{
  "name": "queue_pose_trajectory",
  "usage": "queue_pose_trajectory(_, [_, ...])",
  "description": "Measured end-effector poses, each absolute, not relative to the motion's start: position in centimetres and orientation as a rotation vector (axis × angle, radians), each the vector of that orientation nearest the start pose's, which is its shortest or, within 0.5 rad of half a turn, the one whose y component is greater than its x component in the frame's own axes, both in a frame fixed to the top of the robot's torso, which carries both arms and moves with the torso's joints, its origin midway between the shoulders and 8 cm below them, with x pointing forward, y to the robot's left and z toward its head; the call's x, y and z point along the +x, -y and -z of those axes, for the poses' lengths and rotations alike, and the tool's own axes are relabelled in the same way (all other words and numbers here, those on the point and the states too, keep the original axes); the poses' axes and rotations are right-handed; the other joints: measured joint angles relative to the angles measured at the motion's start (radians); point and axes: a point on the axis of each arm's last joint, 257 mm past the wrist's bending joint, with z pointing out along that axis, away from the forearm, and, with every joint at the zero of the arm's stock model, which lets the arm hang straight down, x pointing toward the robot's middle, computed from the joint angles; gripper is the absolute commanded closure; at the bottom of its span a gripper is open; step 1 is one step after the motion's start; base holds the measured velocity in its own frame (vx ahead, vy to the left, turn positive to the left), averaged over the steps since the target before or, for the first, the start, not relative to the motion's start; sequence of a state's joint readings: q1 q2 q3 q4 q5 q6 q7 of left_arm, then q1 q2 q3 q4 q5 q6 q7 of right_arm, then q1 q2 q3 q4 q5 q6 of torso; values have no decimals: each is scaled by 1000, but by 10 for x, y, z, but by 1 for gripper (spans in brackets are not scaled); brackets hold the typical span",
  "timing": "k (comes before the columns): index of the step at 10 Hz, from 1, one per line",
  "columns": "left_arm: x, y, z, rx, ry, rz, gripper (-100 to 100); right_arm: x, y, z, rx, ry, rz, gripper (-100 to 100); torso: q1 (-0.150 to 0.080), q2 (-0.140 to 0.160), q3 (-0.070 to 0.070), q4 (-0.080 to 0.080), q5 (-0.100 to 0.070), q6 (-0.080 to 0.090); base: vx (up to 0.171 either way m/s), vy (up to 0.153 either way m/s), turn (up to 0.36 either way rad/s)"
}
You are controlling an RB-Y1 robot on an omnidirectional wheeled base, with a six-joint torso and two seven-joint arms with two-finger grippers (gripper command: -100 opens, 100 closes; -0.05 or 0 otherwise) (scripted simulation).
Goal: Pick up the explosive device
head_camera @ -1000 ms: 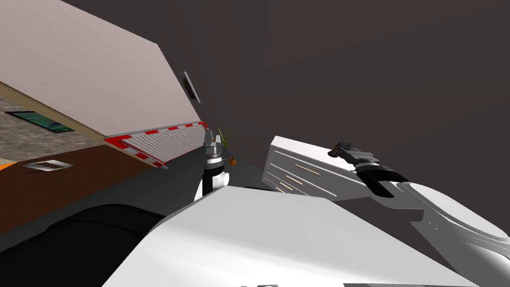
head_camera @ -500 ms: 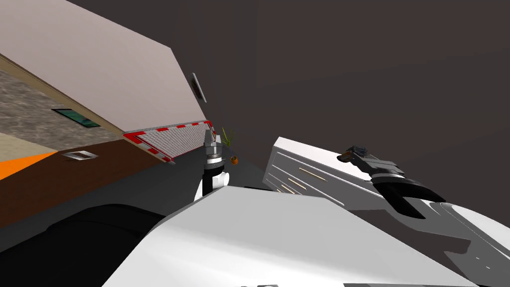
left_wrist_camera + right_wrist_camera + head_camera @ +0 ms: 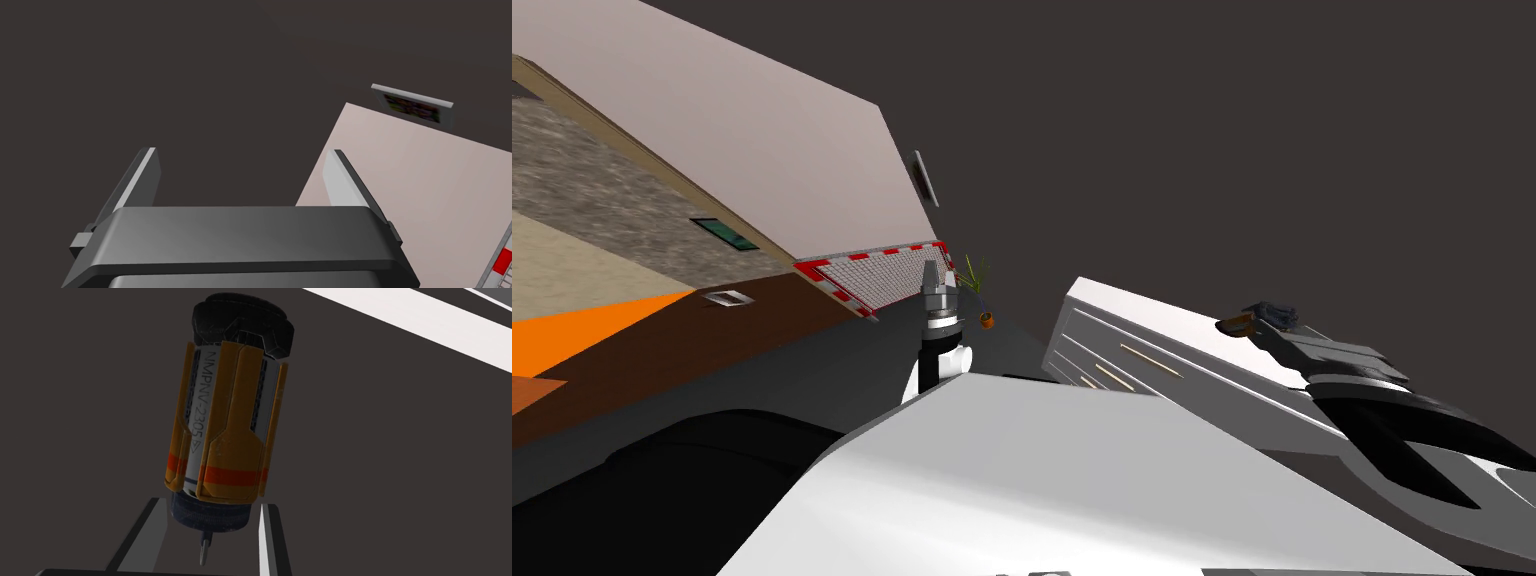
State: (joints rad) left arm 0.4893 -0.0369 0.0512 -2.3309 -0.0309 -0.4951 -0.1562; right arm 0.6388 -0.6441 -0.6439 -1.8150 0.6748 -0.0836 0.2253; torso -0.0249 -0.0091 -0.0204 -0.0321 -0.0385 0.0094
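The explosive device [image 3: 227,428] is an orange and white cylinder with a black cap, a red band and a dark base with a small pin. My right gripper [image 3: 210,523] is shut on that base, the fingers [image 3: 270,533] pressing its sides, and holds the device in the air. In the head view the device [image 3: 1252,320] shows small at the end of my right gripper [image 3: 1277,332], over the far end of a white dresser [image 3: 1132,340]. My left gripper [image 3: 932,278] is raised in front of my chest, and stands open and empty [image 3: 240,170].
The white dresser with drawers stands to the right front. A potted plant [image 3: 978,292] and a red-and-white bordered mesh panel [image 3: 877,275] lie beyond my left hand. A framed picture [image 3: 922,178] hangs on the dark wall. Brown and orange floor spreads to the left.
My view has swung, so the walls and the panel have slid right. My right arm has carried the device to the right and closer to me. The left arm keeps its pose.
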Motion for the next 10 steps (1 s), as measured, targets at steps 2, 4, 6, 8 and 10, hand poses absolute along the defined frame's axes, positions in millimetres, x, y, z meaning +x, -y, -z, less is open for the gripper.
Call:
queue_pose_trajectory(2, [331,-292,-50,-559,-595,1098,0,280,652,89,186,-1548,563,100,1,0,0,0,1,-2,34,-15,206])
queue_pose_trajectory(4, [331,-292,-50,-559,-595,1097,0,258,662,82,180,-1552,615,100,1,1,0,0,1,1,11,-7,-18])
queue_pose_trajectory(6, [331,-292,-50,-559,-595,1098,0,233,666,77,193,-1559,654,100,3,1,1,0,2,-1,25,-11,197])
queue_pose_trajectory(8, [331,-292,-50,-559,-595,1097,0,213,667,64,177,-1560,706,100,3,1,0,0,2,1,13,-12,4])
queue_pose_trajectory(10, [331,-292,-50,-559,-595,1098,0,204,670,63,174,-1574,723,0,3,2,1,0,2,0,0,0,-8])
